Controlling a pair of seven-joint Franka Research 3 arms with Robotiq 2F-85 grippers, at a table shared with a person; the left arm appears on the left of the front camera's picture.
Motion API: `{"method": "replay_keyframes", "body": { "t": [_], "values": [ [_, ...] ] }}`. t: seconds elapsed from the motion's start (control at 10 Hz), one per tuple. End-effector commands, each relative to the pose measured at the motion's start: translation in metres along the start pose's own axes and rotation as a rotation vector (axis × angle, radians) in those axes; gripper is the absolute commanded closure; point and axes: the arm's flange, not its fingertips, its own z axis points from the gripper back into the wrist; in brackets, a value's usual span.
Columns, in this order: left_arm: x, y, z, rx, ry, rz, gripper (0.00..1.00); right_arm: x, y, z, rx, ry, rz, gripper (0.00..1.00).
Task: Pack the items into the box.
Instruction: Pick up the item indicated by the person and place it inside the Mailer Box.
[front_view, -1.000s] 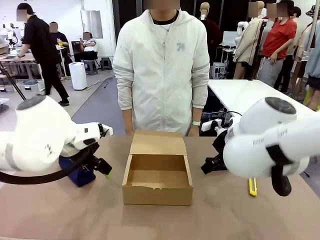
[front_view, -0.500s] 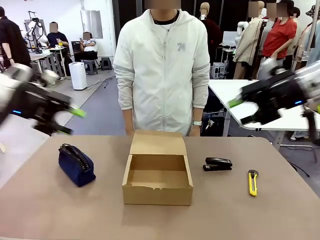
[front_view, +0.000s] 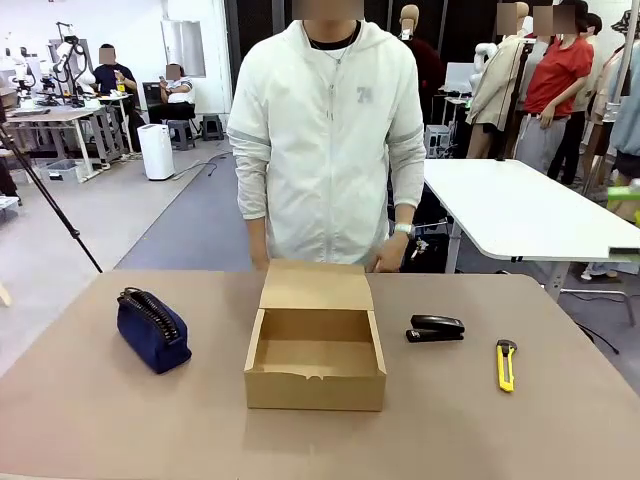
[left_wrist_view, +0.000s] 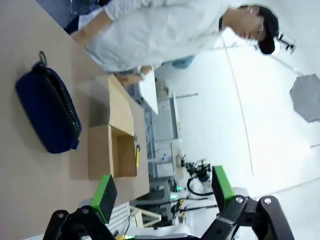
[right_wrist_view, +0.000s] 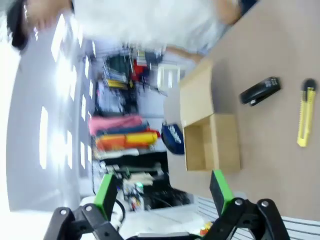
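Note:
The navy pouch lies on the table left of the box. This brown cardboard box stands open in the middle, empty, its flap lid folded back toward the person. A black stapler lies to its right. My left gripper is open and held high and far from the table, with the pouch and the box well beyond its fingers. My right gripper is open too, nothing between its pads, looking from a distance at the stapler, the box and the pouch.
A yellow utility knife lies right of the stapler, also seen as the knife. A person in a white jacket stands at the far edge, one hand just behind the box flap. A white table stands back right.
Both arms have lifted off the table and swung outward, left arm to the left, right arm to the right, leaving the front view. Pouch, box and stapler have not moved.

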Motion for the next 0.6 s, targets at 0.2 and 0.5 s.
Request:
{"method": "replay_keyframes", "body": {
  "t": [0.2, 0.5],
  "values": [
    [0.0, 0.0, 0.0, 0.0, 0.0, 0.0, 0.0, 0.0, -0.026, 0.012, 0.023, -0.055, -0.064, 0.0],
    [0.0, 0.0, 0.0, 0.0, 0.0, 0.0, 0.0, 0.0, -0.026, 0.012, 0.023, -0.055, -0.064, 0.0]
  ]
}}
